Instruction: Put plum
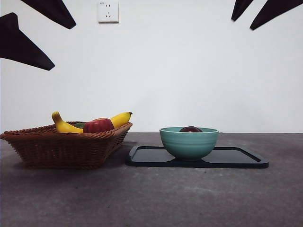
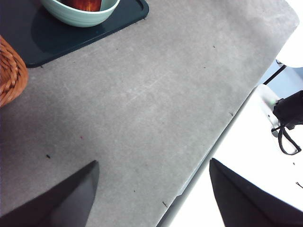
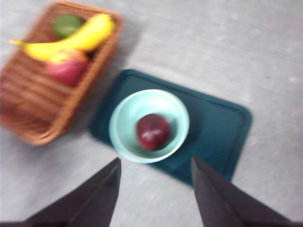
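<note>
Plum [image 3: 153, 131] inside green bowl [image 1: 189, 142] on dark tray [image 1: 236, 157]; basket [image 1: 66, 144] at nine o'clock; right gripper [image 3: 156, 187] and left gripper [image 2: 154, 189] both empty, jaws apart.

The left gripper [image 2: 154, 194] hangs with its two black jaws spread apart over bare grey worktop [image 2: 142, 109]. Well ahead of it a pale green ceramic bowl [image 2: 78, 15] stands on a dark flat tray [image 2: 128, 13], beside a brown woven wicker basket [image 2: 9, 71].

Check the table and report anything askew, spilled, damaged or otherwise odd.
Nothing stands out. The dark maroon plum sits inside the upright green ceramic bowl, which stands on the flat dark tray. The banana and apple lie in the woven wicker basket. No spills show.
</note>
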{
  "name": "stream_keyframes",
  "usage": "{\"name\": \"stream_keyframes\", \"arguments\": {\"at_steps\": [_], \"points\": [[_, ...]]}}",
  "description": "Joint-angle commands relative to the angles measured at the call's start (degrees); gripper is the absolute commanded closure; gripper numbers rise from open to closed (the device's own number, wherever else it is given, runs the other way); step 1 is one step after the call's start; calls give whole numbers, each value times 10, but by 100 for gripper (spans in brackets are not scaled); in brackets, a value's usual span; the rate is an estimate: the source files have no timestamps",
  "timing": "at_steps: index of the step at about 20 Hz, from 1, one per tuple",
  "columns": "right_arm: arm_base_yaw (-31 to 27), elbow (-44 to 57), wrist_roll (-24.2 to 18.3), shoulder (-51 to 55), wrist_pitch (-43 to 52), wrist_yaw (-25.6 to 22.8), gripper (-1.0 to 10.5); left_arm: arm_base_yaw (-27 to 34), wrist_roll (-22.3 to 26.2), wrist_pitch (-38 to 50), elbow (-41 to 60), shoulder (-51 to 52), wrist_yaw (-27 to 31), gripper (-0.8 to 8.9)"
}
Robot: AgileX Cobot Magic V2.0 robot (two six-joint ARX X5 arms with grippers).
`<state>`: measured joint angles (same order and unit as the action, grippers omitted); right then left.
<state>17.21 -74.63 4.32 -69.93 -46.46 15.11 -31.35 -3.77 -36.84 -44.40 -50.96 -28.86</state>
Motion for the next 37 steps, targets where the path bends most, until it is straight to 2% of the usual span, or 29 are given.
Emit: {"name": "stream_keyframes", "arguments": {"at_steps": [1,5,9,14,33,37], "points": [[4,38,-7,41,1,17,709,-3,7,5,-5,-3,-3,440],[14,130,-7,132,2,21,709,-3,7,5,-5,-3,-3,440],[26,217,0,214,1,84,709,-3,7,5,-5,-3,-3,440],[37,285,2,268,0,91,710,-3,7,5,-5,-3,-3,440],[37,294,2,270,-1,91,710,-3,7,5,-5,-3,-3,440],[37,294,2,270,-1,91,710,-3,-1,27,-6,-3,-3,440]]}}
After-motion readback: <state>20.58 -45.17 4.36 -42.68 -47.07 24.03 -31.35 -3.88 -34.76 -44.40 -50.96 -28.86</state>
